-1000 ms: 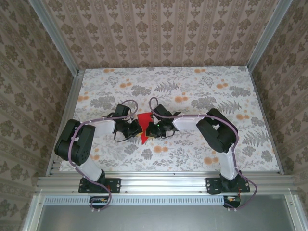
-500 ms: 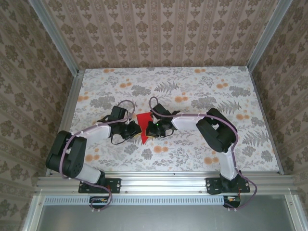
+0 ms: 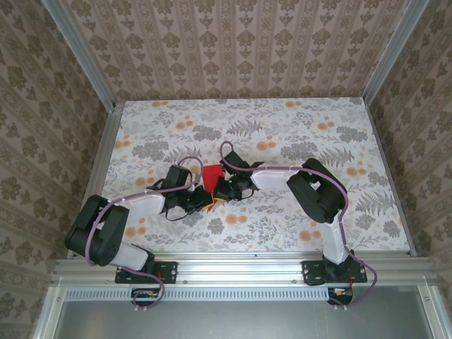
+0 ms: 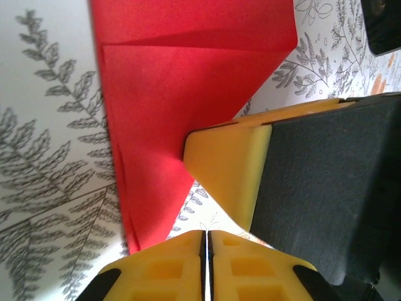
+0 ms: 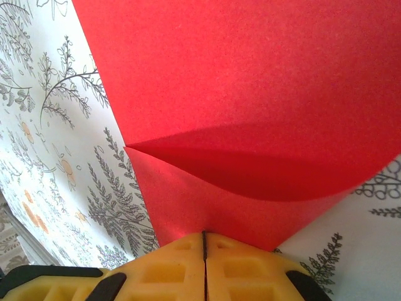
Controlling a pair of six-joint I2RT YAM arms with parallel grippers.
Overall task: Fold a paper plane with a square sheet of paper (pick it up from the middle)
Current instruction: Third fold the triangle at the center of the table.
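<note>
**Left gripper slides in over the low end of the paper**

The red paper (image 3: 212, 173) lies on the flowery table (image 3: 296, 127), in the middle of the top view, right between the two arms. It is not a flat square now. One flap is bent over, and the right wrist view shows that flap curling up off the rest of the sheet.

The right gripper (image 5: 203, 241) has its two yellow fingers pressed tight together. A folded corner of the paper runs right into the line between them, so it looks like it is pinching that corner.

The left gripper (image 4: 205, 243) also has its fingers pressed together. The pointy end of the paper goes under one side of it. I cannot tell if it pinches the paper or only sits on it. In this view one yellow finger (image 4: 229, 169) of the right gripper is touching the paper just above.

A second ago the left gripper sat a little to the left of the paper, and a long red point showed in the lower middle of the top view. Now the left gripper is a little lower, on top of that point, so less red shows. The left arm's big elbow has dropped to the lower left. The right arm has hardly moved.

I think this means the right gripper holds the paper in place while the left one gets ready to press or bend the next fold. The plane is far from done.
</note>
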